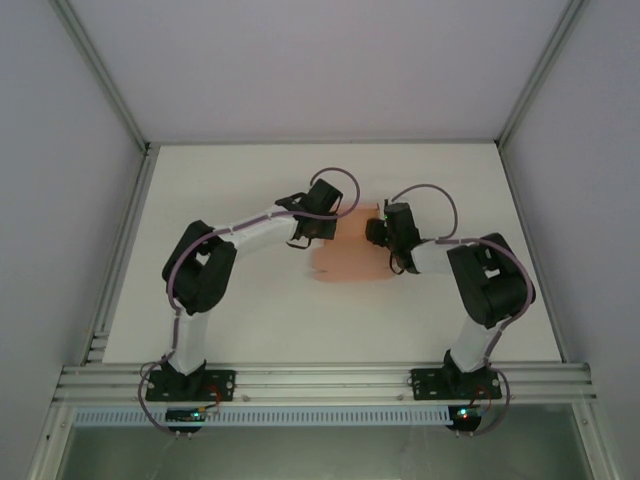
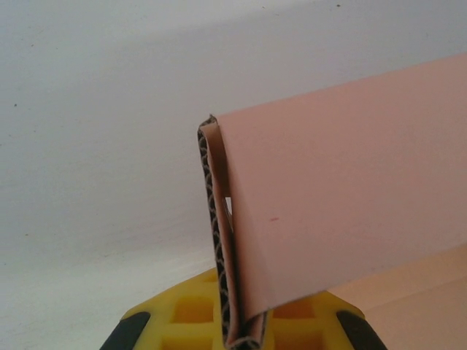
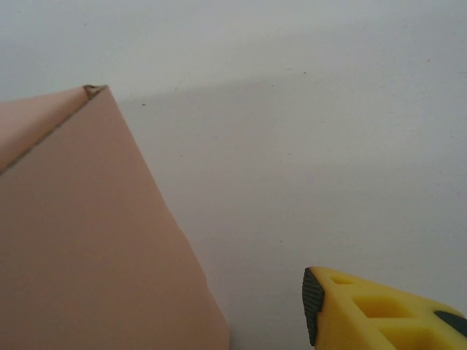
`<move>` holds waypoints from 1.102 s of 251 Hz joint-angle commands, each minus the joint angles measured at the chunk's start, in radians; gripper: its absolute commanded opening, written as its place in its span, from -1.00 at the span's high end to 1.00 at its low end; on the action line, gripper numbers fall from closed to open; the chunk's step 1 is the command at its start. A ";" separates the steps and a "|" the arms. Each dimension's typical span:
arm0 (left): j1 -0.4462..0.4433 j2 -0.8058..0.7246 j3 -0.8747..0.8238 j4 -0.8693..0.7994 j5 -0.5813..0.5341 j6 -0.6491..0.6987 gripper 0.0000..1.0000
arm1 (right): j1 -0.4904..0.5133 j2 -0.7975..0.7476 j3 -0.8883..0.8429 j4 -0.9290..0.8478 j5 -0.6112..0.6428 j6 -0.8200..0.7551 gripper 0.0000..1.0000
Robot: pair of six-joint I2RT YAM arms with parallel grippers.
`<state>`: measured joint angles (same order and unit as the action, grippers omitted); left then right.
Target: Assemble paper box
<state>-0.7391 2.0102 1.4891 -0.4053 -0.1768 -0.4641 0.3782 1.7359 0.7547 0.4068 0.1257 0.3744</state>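
Two layers of the paper box (image 1: pixel 350 262), at the middle of the surface (image 1: pixel 230 320), stand between our closed left fingers (image 2: pixel 133 328); we should be pinching squarely at the fold. How far our right fingers (image 3: pixel 343 310) are spread, we cannot tell.

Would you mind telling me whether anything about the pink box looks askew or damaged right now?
No tears or spills. The paper box is only part-folded: between the left gripper's closed fingers, a doubled-over wall stands up with its layers gaping slightly instead of lying flush.
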 commanded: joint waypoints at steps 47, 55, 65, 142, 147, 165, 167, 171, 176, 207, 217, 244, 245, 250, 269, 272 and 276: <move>0.010 0.013 -0.036 -0.162 -0.022 0.008 1.00 | 0.010 -0.050 0.033 -0.155 0.194 -0.024 0.44; 0.010 0.013 -0.036 -0.162 -0.023 0.009 1.00 | 0.012 -0.041 0.036 -0.161 0.198 -0.023 0.46; 0.009 0.014 -0.036 -0.162 -0.025 0.007 1.00 | 0.016 -0.028 0.043 -0.167 0.228 -0.022 0.52; 0.010 0.005 -0.027 -0.162 -0.030 -0.012 1.00 | 0.094 0.104 0.202 -0.500 0.638 0.128 1.00; 0.010 0.004 -0.028 -0.162 -0.032 -0.013 1.00 | 0.103 0.115 0.213 -0.514 0.665 0.126 1.00; 0.009 0.005 -0.028 -0.162 -0.034 -0.015 1.00 | 0.116 0.142 0.230 -0.541 0.686 0.143 1.00; 0.009 0.006 -0.028 -0.163 -0.035 -0.015 1.00 | 0.116 0.143 0.231 -0.536 0.688 0.146 1.00; 0.009 0.006 -0.027 -0.165 -0.035 -0.016 1.00 | 0.116 0.146 0.226 -0.522 0.701 0.147 1.00; 0.009 0.007 -0.027 -0.165 -0.036 -0.018 1.00 | 0.120 0.150 0.217 -0.501 0.705 0.140 1.00; 0.010 0.009 -0.030 -0.167 -0.035 -0.022 1.00 | 0.112 0.154 0.161 -0.379 0.722 0.098 1.00; 0.009 0.011 -0.030 -0.168 -0.035 -0.022 1.00 | 0.117 0.157 0.147 -0.336 0.709 0.054 1.00; 0.010 0.013 -0.026 -0.172 -0.037 -0.024 1.00 | 0.116 0.173 0.114 -0.201 0.656 -0.064 1.00; 0.009 0.011 -0.025 -0.173 -0.037 -0.024 1.00 | 0.118 0.174 0.112 -0.196 0.658 -0.069 1.00; 0.010 0.012 -0.024 -0.175 -0.039 -0.024 1.00 | 0.122 0.178 0.107 -0.172 0.669 -0.091 1.00; 0.009 0.008 -0.031 -0.173 -0.041 -0.025 1.00 | 0.146 0.185 0.084 -0.087 0.651 -0.145 1.00; 0.009 0.007 -0.030 -0.173 -0.042 -0.025 1.00 | 0.145 0.186 0.079 -0.072 0.641 -0.161 1.00; 0.009 0.007 -0.034 -0.173 -0.041 -0.025 1.00 | 0.143 0.186 0.074 -0.055 0.625 -0.182 1.00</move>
<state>-0.7483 2.0106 1.4891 -0.3893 -0.1543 -0.4911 0.5491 1.8587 0.8967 0.2813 0.6308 0.3534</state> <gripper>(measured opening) 0.044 0.077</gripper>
